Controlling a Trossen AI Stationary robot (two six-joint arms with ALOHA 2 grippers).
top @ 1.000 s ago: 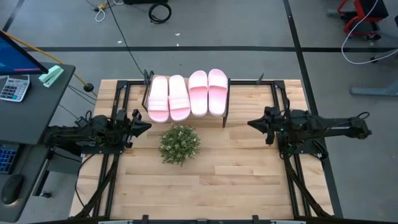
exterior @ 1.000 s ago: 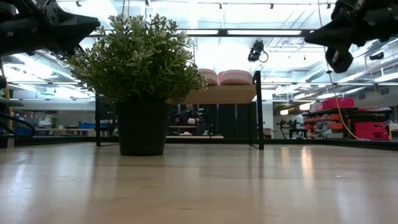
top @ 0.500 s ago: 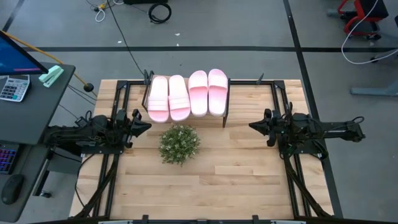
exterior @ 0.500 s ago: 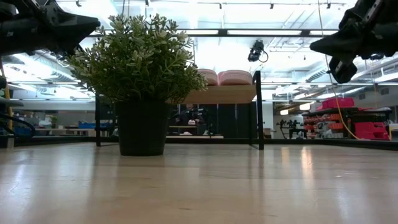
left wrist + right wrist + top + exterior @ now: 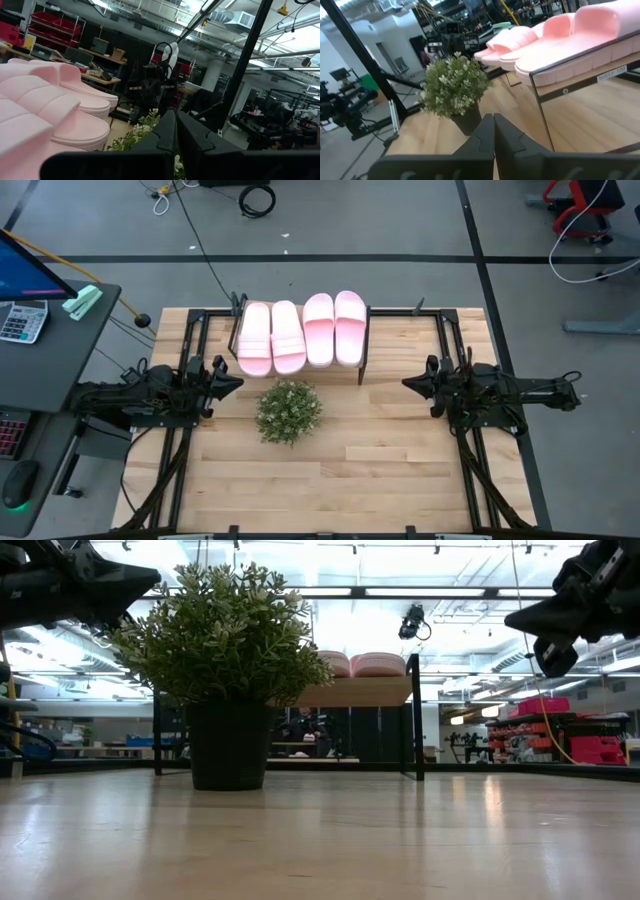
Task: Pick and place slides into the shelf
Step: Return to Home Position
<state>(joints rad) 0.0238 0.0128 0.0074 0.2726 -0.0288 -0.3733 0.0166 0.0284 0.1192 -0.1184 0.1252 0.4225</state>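
Bright ceiling lights (image 5: 400,591), glare on tabletop (image 5: 490,825), backlit plant (image 5: 225,640)

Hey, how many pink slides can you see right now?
4. All sit side by side on the shelf: the leftmost slide, the second slide, the third slide and the rightmost slide in the high view. None seems hidden elsewhere.

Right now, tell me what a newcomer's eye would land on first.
Four pale pink slides lined up side by side on the shelf at the far edge of the table. In front of them stands a bushy green potted plant, flanked by the left gripper and right gripper, both shut and empty.
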